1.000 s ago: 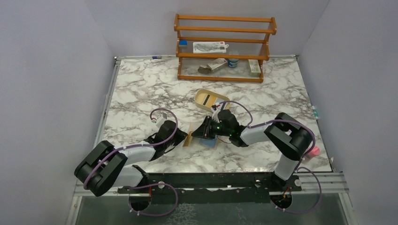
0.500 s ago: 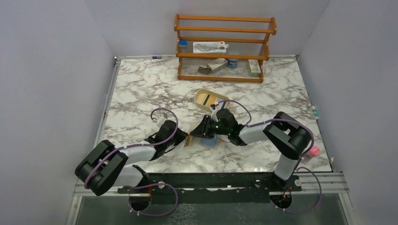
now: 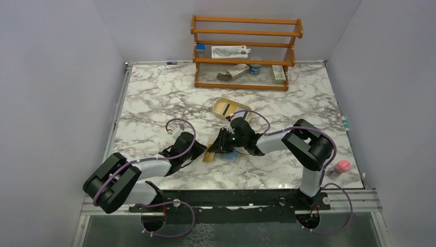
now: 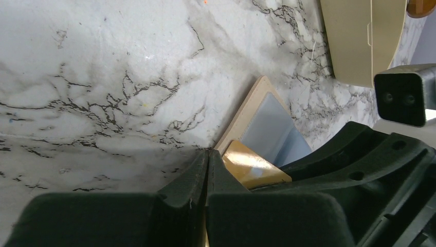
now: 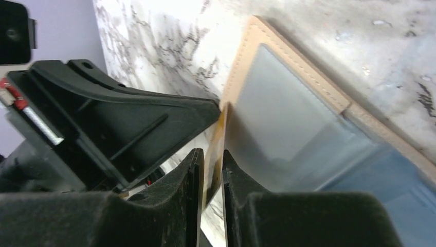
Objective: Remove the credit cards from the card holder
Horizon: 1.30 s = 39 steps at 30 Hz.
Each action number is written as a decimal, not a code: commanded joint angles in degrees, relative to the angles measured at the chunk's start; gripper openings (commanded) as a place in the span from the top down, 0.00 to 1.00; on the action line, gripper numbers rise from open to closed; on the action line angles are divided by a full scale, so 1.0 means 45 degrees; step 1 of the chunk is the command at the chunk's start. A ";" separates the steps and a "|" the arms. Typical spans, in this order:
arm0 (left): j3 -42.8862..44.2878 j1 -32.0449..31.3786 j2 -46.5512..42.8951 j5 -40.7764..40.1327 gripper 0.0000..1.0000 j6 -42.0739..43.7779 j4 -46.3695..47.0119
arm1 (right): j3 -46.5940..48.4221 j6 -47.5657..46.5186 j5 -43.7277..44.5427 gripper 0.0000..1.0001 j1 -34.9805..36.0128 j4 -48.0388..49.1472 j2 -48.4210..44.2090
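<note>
Saw yellow-orange card [image 4: 252, 165] part-way out of card holder [image 4: 267, 116], one corner and one edge exposed. Judged it light, thin and stiff across the face but springy; slick plastic, likely to squirt out of a shallow pinch. Would take it by the exposed edge, pads flat on both faces, and draw straight along the pocket line, no twisting. Could not make out a second card; saw nothing certain behind the pale blue window.

Found holder lying open, inner side up, on marble table [image 3: 164, 98], about mid-table, near oval tan tray [image 3: 222, 114] on its near side. Judged holder soft and light, leather-like, prone to slide or lift with the card unless pinned.

Had right gripper [image 5: 212, 157] nipped on the card's edge; saw an orange sliver between the narrowly parted fingers in the right wrist view. Had left gripper [image 4: 207, 157] clenched tight, tips at the holder's tan border just beside the card. Could not tell whether it was pinching the flap or only pressing it down. Found both grippers nose to nose over the holder, touching or nearly so.

Noted wooden rack [image 3: 246, 20] at the far edge, well apart, out of play
</note>
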 commanded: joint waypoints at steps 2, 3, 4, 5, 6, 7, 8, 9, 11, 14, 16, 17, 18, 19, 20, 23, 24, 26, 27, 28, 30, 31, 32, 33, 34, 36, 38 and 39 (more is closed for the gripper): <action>-0.0352 -0.0159 0.0261 0.0194 1.00 0.0202 -0.1786 | 0.0369 -0.0231 -0.0411 0.83 0.0093 -0.0912 0.0349; -0.0371 -0.0168 0.0219 0.0179 1.00 0.0187 -0.1815 | 0.0349 -0.0263 -0.0402 0.88 0.0092 -0.1028 0.0338; -0.0388 -0.0169 0.0194 0.0160 1.00 0.0180 -0.1838 | 0.0315 -0.0289 -0.0376 0.92 0.0090 -0.1118 0.0287; -0.0403 -0.0169 0.0189 0.0140 1.00 0.0184 -0.1848 | 0.0247 -0.0294 -0.0361 0.96 0.0092 -0.1191 0.0242; -0.0412 -0.0162 0.0205 0.0131 1.00 0.0180 -0.1855 | 0.0197 -0.0295 -0.0357 0.99 0.0082 -0.1220 0.0190; -0.0413 -0.0156 0.0190 0.0112 1.00 0.0184 -0.1868 | 0.0122 -0.0293 -0.0339 0.99 0.0076 -0.1247 0.0115; -0.0413 -0.0168 0.0203 0.0095 1.00 0.0185 -0.1896 | 0.0079 -0.0307 -0.0307 0.99 0.0078 -0.1326 0.0023; -0.0398 -0.0169 0.0194 0.0081 1.00 0.0185 -0.1922 | 0.0076 -0.0328 -0.0255 0.99 0.0083 -0.1522 -0.0101; -0.0341 -0.0159 0.0155 0.0043 1.00 0.0245 -0.2054 | 0.0066 -0.0444 -0.0112 0.99 0.0092 -0.1958 -0.0424; -0.0260 -0.0169 0.0010 -0.0125 1.00 0.0342 -0.2298 | -0.0033 -0.0880 0.0122 0.99 0.0008 -0.2581 -0.1172; -0.0257 -0.0163 -0.0132 -0.0242 1.00 0.0394 -0.2423 | -0.0211 -0.1065 0.0063 0.99 -0.0158 -0.2779 -0.1742; -0.0257 -0.0142 -0.0179 -0.0291 1.00 0.0399 -0.2490 | -0.0331 -0.1129 -0.0030 0.99 -0.0278 -0.2807 -0.2055; -0.0257 -0.0149 -0.0222 -0.0331 1.00 0.0417 -0.2557 | -0.0487 -0.1234 -0.0144 1.00 -0.0420 -0.2823 -0.2442; -0.0257 -0.0132 -0.0254 -0.0365 1.00 0.0419 -0.2612 | -0.0573 -0.1340 -0.0268 0.99 -0.0577 -0.2866 -0.2731; -0.0257 -0.0145 -0.0297 -0.0370 1.00 0.0419 -0.2661 | -0.0614 -0.1493 -0.0382 0.99 -0.0741 -0.2932 -0.3048; -0.0245 -0.0144 -0.0365 -0.0412 1.00 0.0455 -0.2727 | -0.0498 -0.2091 -0.0710 0.99 -0.1241 -0.3249 -0.3816; -0.0238 -0.0149 -0.0370 -0.0434 1.00 0.0458 -0.2743 | -0.0370 -0.2326 -0.0827 0.99 -0.1412 -0.3405 -0.4014; -0.0219 -0.0148 -0.0375 -0.0434 1.00 0.0468 -0.2790 | -0.0040 -0.2797 -0.1128 0.99 -0.1830 -0.3636 -0.4312; -0.0218 -0.0149 -0.0390 -0.0437 1.00 0.0477 -0.2800 | 0.0115 -0.2978 -0.1285 0.99 -0.2043 -0.3678 -0.4412; -0.0201 -0.0145 -0.0397 -0.0437 1.00 0.0478 -0.2809 | 0.0281 -0.3162 -0.1550 0.99 -0.2345 -0.3686 -0.4454; -0.0181 -0.0134 -0.0441 -0.0438 1.00 0.0478 -0.2860 | 0.0655 -0.3566 -0.1989 0.99 -0.2972 -0.3696 -0.4421; -0.0179 -0.0140 -0.0472 -0.0454 1.00 0.0492 -0.2904 | 0.0905 -0.3814 -0.2232 0.99 -0.3308 -0.3695 -0.4333; -0.0169 -0.0149 -0.0508 -0.0473 1.00 0.0494 -0.2944 | 0.1185 -0.4021 -0.2434 0.99 -0.3629 -0.3727 -0.4200; -0.0160 -0.0150 -0.0563 -0.0481 1.00 0.0507 -0.2975 | 0.1525 -0.4230 -0.2625 0.99 -0.3928 -0.3785 -0.4003; -0.0159 -0.0150 -0.0629 -0.0511 1.00 0.0525 -0.3026 | 0.1905 -0.4432 -0.2834 0.99 -0.4172 -0.3885 -0.3776; -0.0146 -0.0134 -0.0729 -0.0549 1.00 0.0536 -0.3137 | 0.2841 -0.4852 -0.3121 0.99 -0.4576 -0.4268 -0.3108; -0.0149 -0.0147 -0.0793 -0.0599 1.00 0.0553 -0.3204 | 0.3765 -0.5303 -0.3274 0.99 -0.4736 -0.4626 -0.2359; -0.0141 -0.0147 -0.0833 -0.0626 1.00 0.0556 -0.3257 | 0.4167 -0.5474 -0.3326 0.99 -0.4781 -0.4747 -0.2020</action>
